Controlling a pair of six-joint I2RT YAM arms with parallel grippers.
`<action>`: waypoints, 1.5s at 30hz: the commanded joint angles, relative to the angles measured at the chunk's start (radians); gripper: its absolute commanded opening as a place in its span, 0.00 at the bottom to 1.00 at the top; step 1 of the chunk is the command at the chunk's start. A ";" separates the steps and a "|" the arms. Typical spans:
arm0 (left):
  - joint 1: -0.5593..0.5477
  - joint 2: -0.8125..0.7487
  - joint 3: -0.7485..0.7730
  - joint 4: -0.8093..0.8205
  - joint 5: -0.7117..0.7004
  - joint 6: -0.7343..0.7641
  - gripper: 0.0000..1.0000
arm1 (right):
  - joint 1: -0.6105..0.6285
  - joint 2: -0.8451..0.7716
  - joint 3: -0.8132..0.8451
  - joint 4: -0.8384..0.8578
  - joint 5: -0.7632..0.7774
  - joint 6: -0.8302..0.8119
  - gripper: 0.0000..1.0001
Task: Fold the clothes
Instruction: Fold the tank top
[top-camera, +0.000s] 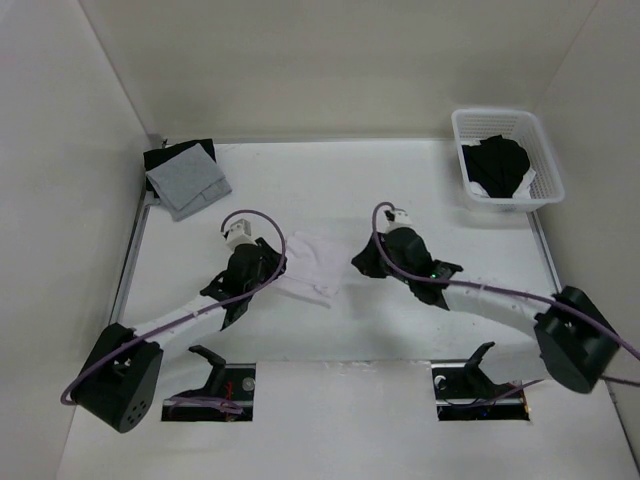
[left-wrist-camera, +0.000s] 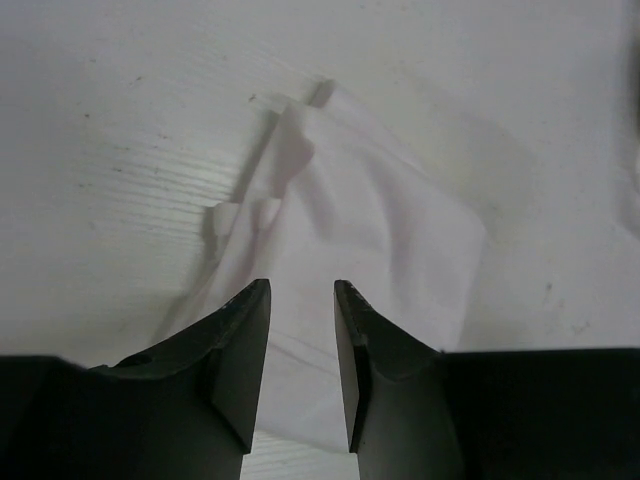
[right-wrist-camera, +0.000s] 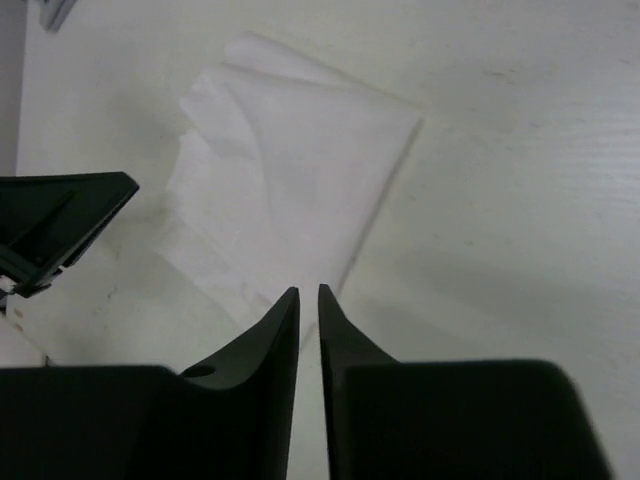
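The plain white garment of thin fabric (top-camera: 312, 265) lies loosely folded mid-worktop (top-camera: 420, 200), between both arms. The left hand (left-wrist-camera: 301, 287) stands part-spread over its near edge. The right hand (right-wrist-camera: 308, 290) is almost pressed together in the air, just right of the garment; it pinches no cloth. Catching only the top layer would likely drag the fold open.

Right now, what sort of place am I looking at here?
Most likely a robotics lab test cell, not a home: a left robot arm and a right robot arm are bolted to a white table boxed in by plain white walls, and a white plastic basket holds black clothing.
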 joint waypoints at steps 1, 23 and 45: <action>0.009 0.018 0.016 0.053 -0.079 0.001 0.31 | 0.036 0.142 0.159 0.132 -0.064 -0.072 0.22; 0.019 0.184 -0.024 0.165 -0.003 0.059 0.17 | 0.026 0.610 0.498 0.138 -0.109 -0.029 0.26; 0.078 -0.071 -0.079 0.051 0.002 0.010 0.38 | -0.019 0.586 0.494 0.145 -0.110 0.026 0.37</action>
